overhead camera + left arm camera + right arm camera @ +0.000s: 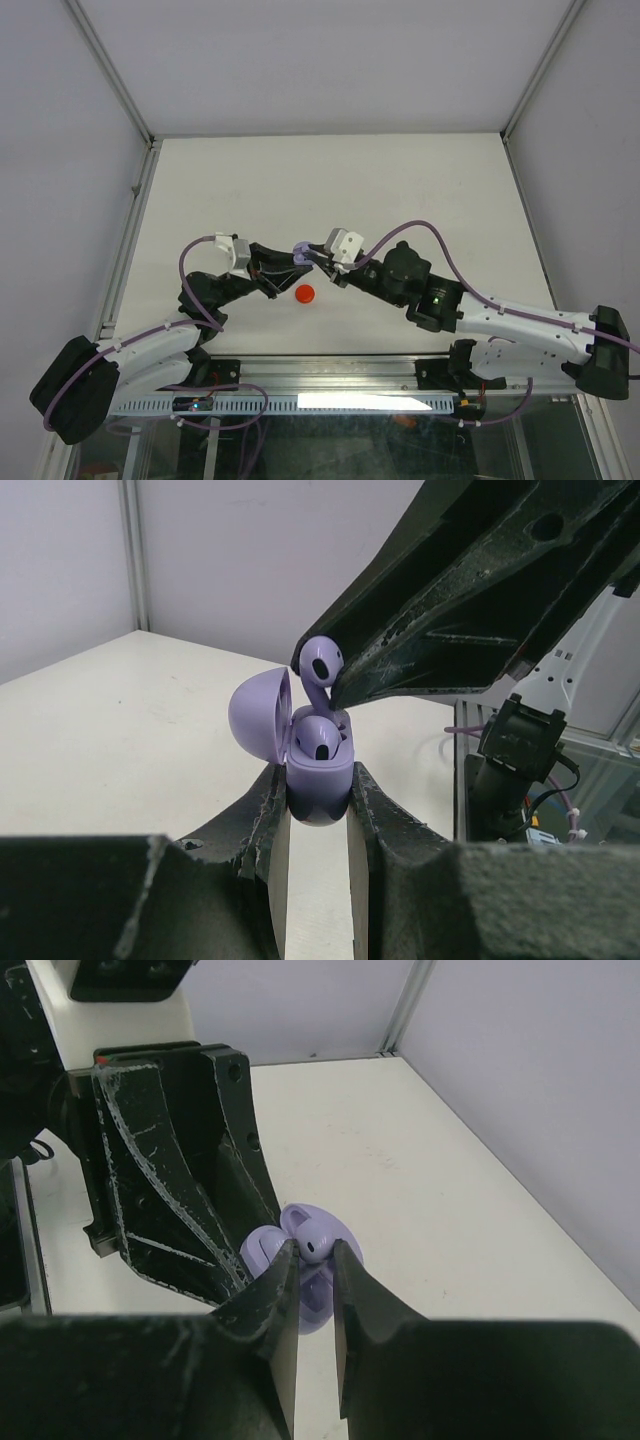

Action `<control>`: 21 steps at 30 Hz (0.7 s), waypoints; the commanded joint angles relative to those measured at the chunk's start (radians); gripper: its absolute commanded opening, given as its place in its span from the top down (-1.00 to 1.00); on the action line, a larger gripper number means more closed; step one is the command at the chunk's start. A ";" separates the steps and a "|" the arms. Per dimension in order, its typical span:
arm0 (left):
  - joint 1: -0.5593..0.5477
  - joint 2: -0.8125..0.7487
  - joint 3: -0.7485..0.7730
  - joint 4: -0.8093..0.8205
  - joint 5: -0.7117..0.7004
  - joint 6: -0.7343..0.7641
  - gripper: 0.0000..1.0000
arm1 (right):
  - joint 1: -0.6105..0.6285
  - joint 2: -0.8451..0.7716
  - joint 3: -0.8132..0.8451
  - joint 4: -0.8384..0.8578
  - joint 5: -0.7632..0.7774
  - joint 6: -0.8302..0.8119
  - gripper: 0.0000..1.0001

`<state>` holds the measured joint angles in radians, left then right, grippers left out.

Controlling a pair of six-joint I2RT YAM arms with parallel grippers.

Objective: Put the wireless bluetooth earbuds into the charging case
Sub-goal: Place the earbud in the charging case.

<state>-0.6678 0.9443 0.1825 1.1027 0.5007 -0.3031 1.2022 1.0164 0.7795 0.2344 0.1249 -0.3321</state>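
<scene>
My left gripper is shut on the lower body of a pale lavender charging case, held upright above the table with its lid swung open to the left. One lavender earbud sits in a socket of the case. A second lavender earbud hangs just above the case, stem down, with my right gripper shut on it. In the top view both grippers meet at the case, the left gripper from the left and the right gripper from the right.
A small red round object lies on the white table just in front of the two grippers. Metal frame posts stand at the table's back corners, and the arm bases and a rail run along the near edge.
</scene>
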 commanded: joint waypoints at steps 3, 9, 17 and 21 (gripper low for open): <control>-0.005 -0.013 0.025 0.084 0.000 -0.041 0.80 | 0.010 -0.005 -0.007 0.077 0.012 -0.024 0.87; -0.005 -0.003 0.015 0.125 -0.027 -0.098 0.81 | 0.012 -0.015 -0.016 0.066 0.006 -0.013 0.88; -0.005 0.010 0.012 0.138 -0.058 -0.142 0.82 | 0.013 -0.029 -0.028 0.075 -0.045 0.010 0.84; -0.006 0.011 0.008 0.161 -0.059 -0.149 0.82 | 0.013 -0.018 -0.034 0.075 -0.055 0.023 0.75</control>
<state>-0.6678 0.9577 0.1825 1.1530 0.4721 -0.4252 1.2087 1.0080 0.7532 0.2687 0.1070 -0.3382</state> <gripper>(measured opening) 0.227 0.174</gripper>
